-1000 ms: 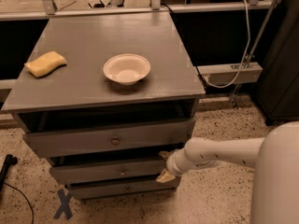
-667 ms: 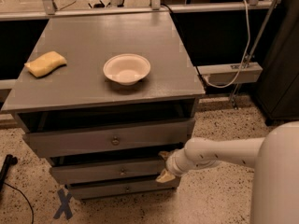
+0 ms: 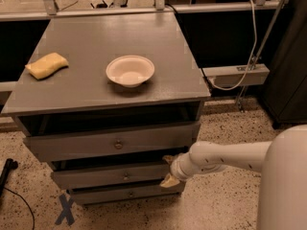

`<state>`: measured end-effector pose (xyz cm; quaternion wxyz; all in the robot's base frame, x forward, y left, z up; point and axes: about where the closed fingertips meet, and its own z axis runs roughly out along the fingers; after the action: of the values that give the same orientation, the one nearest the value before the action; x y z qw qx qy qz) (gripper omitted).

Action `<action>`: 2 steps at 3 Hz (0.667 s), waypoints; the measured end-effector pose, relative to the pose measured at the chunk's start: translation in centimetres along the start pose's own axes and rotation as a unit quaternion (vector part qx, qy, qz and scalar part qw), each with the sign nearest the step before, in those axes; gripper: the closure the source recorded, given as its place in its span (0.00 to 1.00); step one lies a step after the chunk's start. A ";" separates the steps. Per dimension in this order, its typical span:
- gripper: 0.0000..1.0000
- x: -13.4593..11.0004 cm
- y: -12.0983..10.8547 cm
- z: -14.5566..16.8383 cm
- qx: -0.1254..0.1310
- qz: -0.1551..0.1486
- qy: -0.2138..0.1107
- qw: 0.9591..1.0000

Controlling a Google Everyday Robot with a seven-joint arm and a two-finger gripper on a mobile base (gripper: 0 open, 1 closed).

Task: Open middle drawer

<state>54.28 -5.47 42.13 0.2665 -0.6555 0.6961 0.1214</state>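
Note:
The grey cabinet (image 3: 96, 87) has three drawers, one under the other. The middle drawer (image 3: 96, 176) has a flat long front with a small brass knob (image 3: 125, 176) at its centre, and it stands a little out. My gripper (image 3: 168, 170) is at the right end of this drawer's front, touching it, on the white arm (image 3: 225, 157) that reaches in from the right. The taller top drawer (image 3: 86, 146) stands out further than the middle one. The slim bottom drawer (image 3: 110, 194) is below.
A white bowl (image 3: 130, 70) and a yellow sponge (image 3: 46, 65) lie on the cabinet top. A blue X mark (image 3: 64, 210) is on the speckled floor at the front left. A white cable and a grey box (image 3: 235, 74) are at the right.

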 end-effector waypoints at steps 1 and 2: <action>0.14 0.0 0.0 0.0 0.000 0.000 0.000 1.000; 0.00 0.0 0.2 -0.2 -0.001 0.001 -0.002 1.000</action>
<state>54.04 -5.53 42.22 0.2673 -0.6550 0.6959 0.1237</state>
